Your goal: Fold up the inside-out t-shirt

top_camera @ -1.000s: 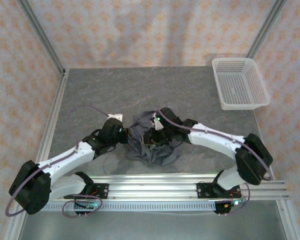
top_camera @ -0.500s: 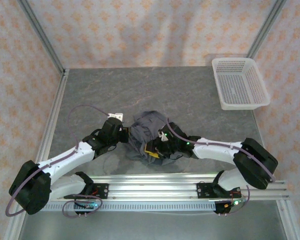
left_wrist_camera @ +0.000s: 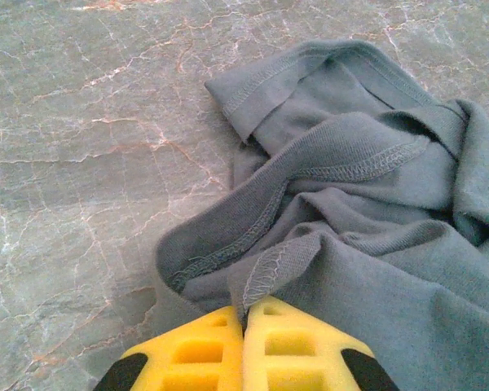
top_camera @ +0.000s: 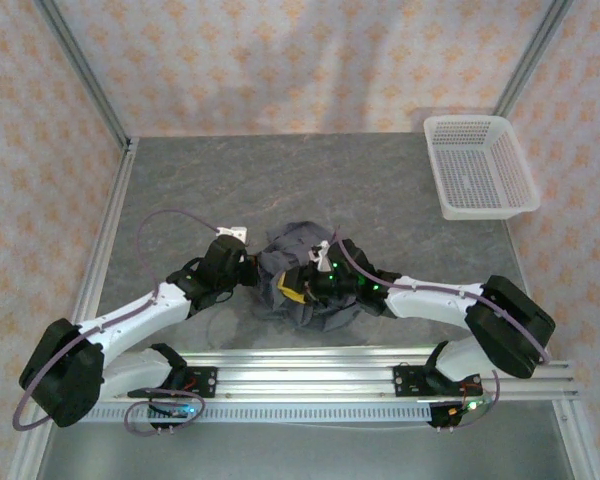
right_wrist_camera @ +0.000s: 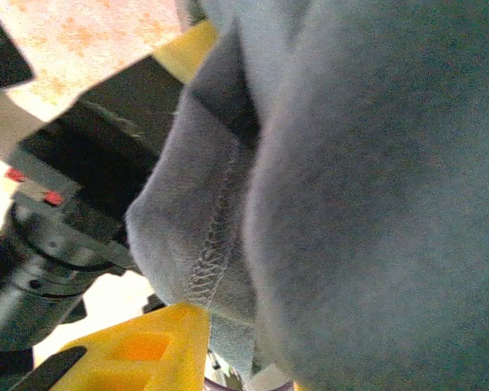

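The inside-out t-shirt [top_camera: 292, 245] lies bunched in a dark slate-grey heap at mid table. My left gripper [top_camera: 252, 268] meets its left side. In the left wrist view the left gripper [left_wrist_camera: 246, 314] is shut, its yellow pads pinching a stitched hem of the t-shirt [left_wrist_camera: 375, 244]. My right gripper [top_camera: 298, 290] is buried in the heap from the right, with one yellow finger showing. In the right wrist view the cloth [right_wrist_camera: 375, 204] drapes over the right gripper [right_wrist_camera: 253, 342]. A thick fold runs down beside the one visible finger [right_wrist_camera: 147, 350], and the other finger is hidden.
A white mesh basket [top_camera: 480, 165] stands at the back right. The aluminium rail [top_camera: 380, 365] runs along the near edge, just in front of the heap. Patterned walls close in the sides and back. The left arm's black body [right_wrist_camera: 49, 244] sits close to the right gripper.
My right gripper dipped toward the near edge, then came back up and leftward inside the heap. The left arm has held still, shut on the hem.
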Robot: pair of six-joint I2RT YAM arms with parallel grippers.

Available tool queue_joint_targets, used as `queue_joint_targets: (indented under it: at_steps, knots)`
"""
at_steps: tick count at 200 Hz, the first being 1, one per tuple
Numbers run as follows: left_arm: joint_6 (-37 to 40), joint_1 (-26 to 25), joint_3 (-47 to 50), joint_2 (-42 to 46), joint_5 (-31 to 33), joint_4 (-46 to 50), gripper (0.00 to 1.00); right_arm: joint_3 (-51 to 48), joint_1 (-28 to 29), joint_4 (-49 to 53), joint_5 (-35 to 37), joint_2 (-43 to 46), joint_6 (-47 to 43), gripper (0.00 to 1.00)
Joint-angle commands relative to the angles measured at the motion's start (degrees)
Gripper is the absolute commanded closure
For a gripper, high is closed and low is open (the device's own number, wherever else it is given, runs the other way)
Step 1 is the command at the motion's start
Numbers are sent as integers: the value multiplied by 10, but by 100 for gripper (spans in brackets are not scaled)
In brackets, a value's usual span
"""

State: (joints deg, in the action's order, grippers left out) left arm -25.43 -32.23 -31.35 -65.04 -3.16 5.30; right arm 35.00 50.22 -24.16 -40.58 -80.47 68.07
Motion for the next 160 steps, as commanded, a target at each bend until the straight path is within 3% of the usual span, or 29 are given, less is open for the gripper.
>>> queue_joint_targets:
  at_steps: [1,52,65,79,88,104,121,129,149,160]
  knots:
    - [7,2,-14,-1,5,-3,100,-7,4,-90,-5,10,35,68]
    - [6,1,-13,-5,9,-4,100,0,5,-78,11,44,23,68]
    - [6,2,-15,-7,21,10,100,28,5,109,56,82,-69,73]
    - [-27,2,-28,-19,99,81,100,102,16,432,206,96,-194,81]
    - [-62,6,-38,-32,149,139,100,134,17,512,206,82,-265,82]
    - [-99,33,-36,-25,129,169,84,170,17,561,183,74,-328,81]
    - [-139,45,-7,55,111,165,47,193,16,578,245,81,-350,76]
    - [-158,49,-5,97,115,184,37,205,16,577,266,72,-364,75]
    - [-197,53,-28,180,102,252,33,265,17,595,276,1,-407,75]
    - [-215,53,-42,212,56,264,37,309,18,621,291,-51,-424,69]
